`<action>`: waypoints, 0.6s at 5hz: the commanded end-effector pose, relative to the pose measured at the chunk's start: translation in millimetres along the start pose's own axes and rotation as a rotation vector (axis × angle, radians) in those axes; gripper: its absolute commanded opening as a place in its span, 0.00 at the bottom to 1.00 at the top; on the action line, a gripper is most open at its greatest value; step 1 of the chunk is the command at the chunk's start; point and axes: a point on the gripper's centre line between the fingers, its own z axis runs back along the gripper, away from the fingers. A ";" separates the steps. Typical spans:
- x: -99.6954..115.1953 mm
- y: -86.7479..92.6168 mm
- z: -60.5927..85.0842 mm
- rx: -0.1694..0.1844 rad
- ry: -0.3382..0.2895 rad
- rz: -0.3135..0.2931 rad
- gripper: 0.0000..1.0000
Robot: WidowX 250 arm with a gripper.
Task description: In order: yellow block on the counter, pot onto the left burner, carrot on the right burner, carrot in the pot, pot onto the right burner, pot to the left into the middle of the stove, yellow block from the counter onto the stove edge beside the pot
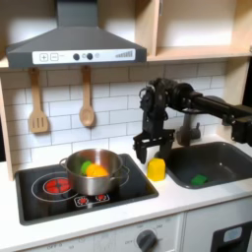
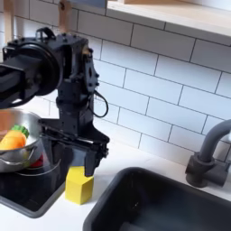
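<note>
The yellow block (image 1: 156,169) (image 2: 78,185) stands on the off-white counter (image 1: 148,197) between the stove (image 1: 39,197) (image 2: 23,194) and the sink. My gripper (image 1: 153,154) (image 2: 72,162) hangs open directly over it, fingers pointing down on either side, the fingertips close to the level of the block's top. The steel pot (image 1: 106,178) (image 2: 11,161) sits on the black stove, over the burner on the first exterior view's right. In it lies the orange carrot (image 1: 95,170) (image 2: 11,140) with its green end.
The grey sink (image 1: 231,169) (image 2: 162,203) holds a small flat green piece (image 1: 200,179). A faucet (image 1: 187,126) (image 2: 212,153) rises behind the sink. A wooden spatula (image 1: 37,108) and a wooden spoon (image 1: 87,103) hang on the tiled wall under the range hood.
</note>
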 end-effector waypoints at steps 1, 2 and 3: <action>-4.7 -1.7 -6.7 0.002 0.022 -0.003 1.00; -6.3 -9.2 -8.5 0.002 0.027 -0.024 1.00; -6.5 -9.7 -12.0 0.006 0.033 -0.026 1.00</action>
